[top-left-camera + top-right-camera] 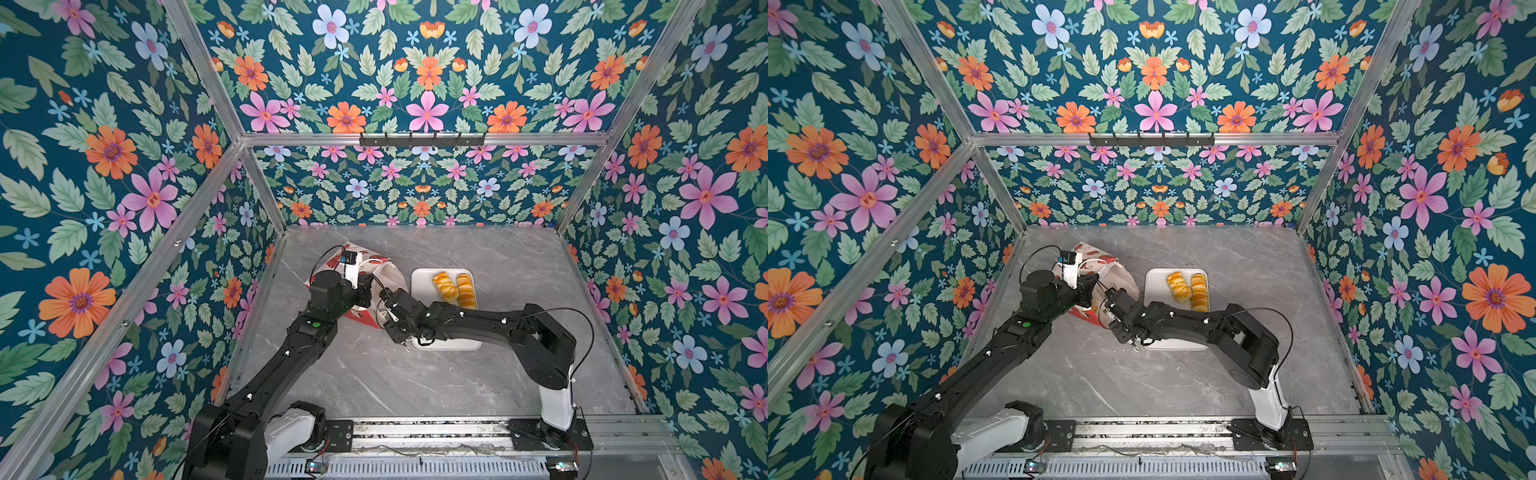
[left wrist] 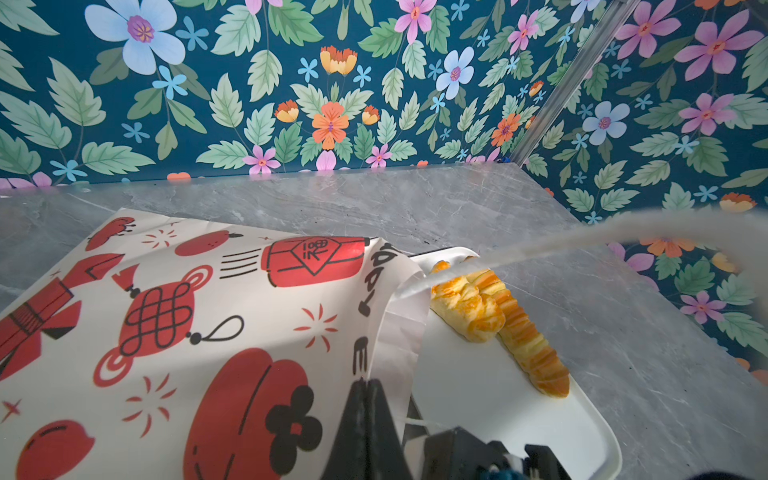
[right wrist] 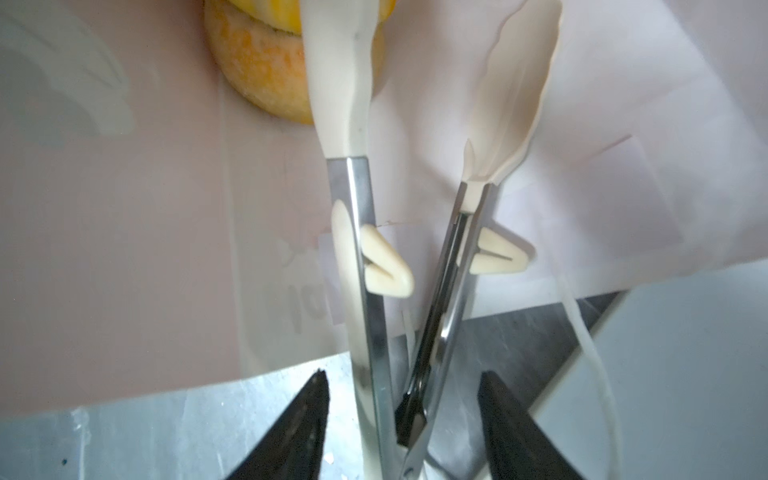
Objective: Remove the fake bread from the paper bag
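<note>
Your left gripper (image 2: pixel 365 415) is clenched on the rim of the paper bag (image 2: pixel 208 311); the bag lies on its side, left of the tray (image 1: pixel 420 291); two pieces of fake bread (image 1: pixel 445 284) rest on the tray; your right gripper (image 3: pixel 402 374) stands released around the tongs (image 3: pixel 357 208), whose tips reach into the bag beside a third loaf (image 3: pixel 257 70).

On my feed a white tray (image 1: pixel 420 286) lies flat on the grey marbled table (image 1: pixel 519 257), near its middle, and I can see it in both top views (image 1: pixel 1155 286). The right wrist camera gives me tongs (image 3: pixel 360 208): two steel arms with cream tips (image 3: pixel 336 83), and the tips stand apart. Floral wallpaper (image 1: pixel 428 83) covers the walls, framed by aluminium bars (image 1: pixel 291 139). A black hook rack (image 1: pixel 422 142) sits on the back bar. A metal rail (image 1: pixel 436 432) runs along the table's near edge.
</note>
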Motion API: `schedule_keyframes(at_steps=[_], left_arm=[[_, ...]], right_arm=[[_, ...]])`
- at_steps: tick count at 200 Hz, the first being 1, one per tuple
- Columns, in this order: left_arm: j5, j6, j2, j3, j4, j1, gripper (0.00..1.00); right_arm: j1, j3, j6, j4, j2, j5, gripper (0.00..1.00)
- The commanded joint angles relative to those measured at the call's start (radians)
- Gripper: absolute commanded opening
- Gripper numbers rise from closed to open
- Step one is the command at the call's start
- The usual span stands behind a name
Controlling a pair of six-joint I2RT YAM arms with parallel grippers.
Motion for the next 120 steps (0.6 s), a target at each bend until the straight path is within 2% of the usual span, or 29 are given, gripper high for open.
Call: schedule_keyframes(at_steps=[1,47,92,120], left_arm=[[0.011,0.010,-0.001,0.004,0.023,0.001,0.00],[0.009,0.038,0.009,0.029,-0.048,0.001,0.00],[0.040,0.018,0.029,0.002,-0.061,-0.010,0.00],[0.049,0.001,0.032,-0.019,-0.046,-0.023,0.00]], right_arm=[[-0.015,-0.023,0.044,0.053,-0.018,-0.051,0.66],[-0.087,-0.146,0.109,0.183,-0.071,-0.242,0.68],[-0.089,-0.160,0.116,0.213,-0.049,-0.302,0.68],[-0.088,-0.157,0.123,0.217,-0.036,-0.301,0.68]])
